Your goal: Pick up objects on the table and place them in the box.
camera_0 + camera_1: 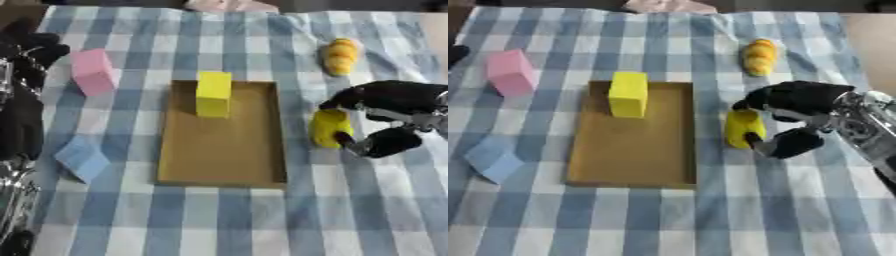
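Right eye view, right hand (802, 112) fingers grasping yellow cup (743, 127) at box's (597, 165) 3 o'clock, yellow block (628, 94) inside, left hand (26, 55) fingers indistinct.

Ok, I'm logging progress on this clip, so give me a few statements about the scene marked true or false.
1. A yellow block stands inside the box. True.
2. The right hand is curled round a yellow cylinder beside the box. True.
3. The pink block is in the box. False: it sits on the cloth, left of the box.
4. The light blue block lies right of the box. False: it is left of it.
5. The left hand holds the pink block. False: it holds nothing.
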{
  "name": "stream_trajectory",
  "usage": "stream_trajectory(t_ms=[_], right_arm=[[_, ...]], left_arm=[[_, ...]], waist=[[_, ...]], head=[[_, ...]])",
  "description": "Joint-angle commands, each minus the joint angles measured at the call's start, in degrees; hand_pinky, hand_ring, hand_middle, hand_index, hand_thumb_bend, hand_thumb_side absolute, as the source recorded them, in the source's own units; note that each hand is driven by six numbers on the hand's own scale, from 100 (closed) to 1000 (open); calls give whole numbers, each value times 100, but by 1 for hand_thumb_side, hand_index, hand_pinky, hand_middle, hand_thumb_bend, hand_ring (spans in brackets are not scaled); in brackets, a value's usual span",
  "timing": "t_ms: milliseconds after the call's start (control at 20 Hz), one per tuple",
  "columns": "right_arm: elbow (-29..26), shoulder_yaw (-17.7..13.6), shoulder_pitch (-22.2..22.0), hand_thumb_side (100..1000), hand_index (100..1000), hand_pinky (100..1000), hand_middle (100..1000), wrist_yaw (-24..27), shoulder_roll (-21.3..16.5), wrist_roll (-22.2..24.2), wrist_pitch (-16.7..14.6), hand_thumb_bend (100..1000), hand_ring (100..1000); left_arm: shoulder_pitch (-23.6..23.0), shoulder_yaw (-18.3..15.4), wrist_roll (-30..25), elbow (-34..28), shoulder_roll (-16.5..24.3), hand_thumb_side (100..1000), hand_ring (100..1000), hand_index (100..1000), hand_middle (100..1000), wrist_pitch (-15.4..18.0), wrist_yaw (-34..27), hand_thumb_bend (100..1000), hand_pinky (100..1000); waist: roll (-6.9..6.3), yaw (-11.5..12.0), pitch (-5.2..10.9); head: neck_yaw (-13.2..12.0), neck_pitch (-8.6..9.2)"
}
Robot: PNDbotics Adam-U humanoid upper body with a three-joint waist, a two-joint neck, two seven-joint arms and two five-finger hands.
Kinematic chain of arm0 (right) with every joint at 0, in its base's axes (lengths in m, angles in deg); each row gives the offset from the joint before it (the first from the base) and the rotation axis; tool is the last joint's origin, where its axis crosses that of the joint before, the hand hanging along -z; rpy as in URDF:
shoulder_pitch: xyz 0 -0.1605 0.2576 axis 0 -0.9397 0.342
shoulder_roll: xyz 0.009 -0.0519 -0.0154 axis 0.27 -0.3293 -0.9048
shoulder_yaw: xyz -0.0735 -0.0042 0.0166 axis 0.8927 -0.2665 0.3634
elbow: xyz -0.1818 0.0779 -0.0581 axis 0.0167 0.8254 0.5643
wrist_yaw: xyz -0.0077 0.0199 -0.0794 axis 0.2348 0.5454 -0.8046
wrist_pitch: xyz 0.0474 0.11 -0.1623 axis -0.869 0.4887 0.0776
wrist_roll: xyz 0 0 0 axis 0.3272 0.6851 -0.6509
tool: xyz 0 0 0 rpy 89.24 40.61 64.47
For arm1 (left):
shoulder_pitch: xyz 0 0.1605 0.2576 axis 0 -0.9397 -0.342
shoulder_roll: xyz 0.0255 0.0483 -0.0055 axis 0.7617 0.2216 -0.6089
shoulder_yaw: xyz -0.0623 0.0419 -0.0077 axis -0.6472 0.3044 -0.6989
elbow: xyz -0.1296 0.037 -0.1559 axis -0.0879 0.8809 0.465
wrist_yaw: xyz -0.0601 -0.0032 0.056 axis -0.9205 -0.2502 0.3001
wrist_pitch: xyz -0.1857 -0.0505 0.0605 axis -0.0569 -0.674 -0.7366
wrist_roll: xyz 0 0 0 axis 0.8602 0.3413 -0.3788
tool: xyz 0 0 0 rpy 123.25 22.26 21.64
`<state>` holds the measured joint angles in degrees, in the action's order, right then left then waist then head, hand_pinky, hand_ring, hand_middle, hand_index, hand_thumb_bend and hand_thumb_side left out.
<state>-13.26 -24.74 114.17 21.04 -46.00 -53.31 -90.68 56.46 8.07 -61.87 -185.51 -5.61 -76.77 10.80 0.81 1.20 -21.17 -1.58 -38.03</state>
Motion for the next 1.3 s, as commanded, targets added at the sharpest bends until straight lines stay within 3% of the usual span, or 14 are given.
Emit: stream_trajectory(t_ms=[50,350,450,600,800,1050,1100,1300], right_arm=[[97,-19,92,668,961,870,841,-218,-60,-74,-77,100,889],[250,13,90,693,930,856,778,-305,3,29,-202,100,857],[207,-13,-10,697,850,832,656,-277,-42,-9,-222,100,808],[149,-52,-46,625,743,806,530,-202,-55,-175,-180,100,742],[7,-118,-57,322,607,756,409,-172,-86,-685,-106,100,642],[-379,-198,-133,345,542,721,341,-265,-192,-1654,-80,100,561],[-482,-217,-156,292,536,718,329,-256,-221,-1832,-78,100,547],[-1054,-348,-211,238,520,714,296,-110,-314,-2336,15,100,511]], left_arm=[[63,10,-20,-103,46,758,725,857,667,7,0,103,922],[70,16,-31,-103,37,759,726,857,668,6,-6,104,922],[74,18,-35,-103,34,759,726,857,668,7,-6,104,922],[75,23,-45,-103,32,759,726,856,668,7,-9,104,922],[74,27,-57,-103,29,757,727,856,669,0,-10,103,923],[74,25,-69,-103,30,754,728,856,669,1,-14,101,923],[73,24,-71,-103,31,753,728,856,670,2,-14,101,923],[70,22,-79,-103,32,753,729,856,670,3,-17,102,923]], waist=[[-1,7,91],[-3,15,74],[-4,23,66],[-4,30,66],[2,19,79],[1,1,106],[0,-3,111],[-7,-27,124]], head=[[16,81],[24,102],[32,110],[37,108],[31,101],[19,108],[17,111],[10,110]])
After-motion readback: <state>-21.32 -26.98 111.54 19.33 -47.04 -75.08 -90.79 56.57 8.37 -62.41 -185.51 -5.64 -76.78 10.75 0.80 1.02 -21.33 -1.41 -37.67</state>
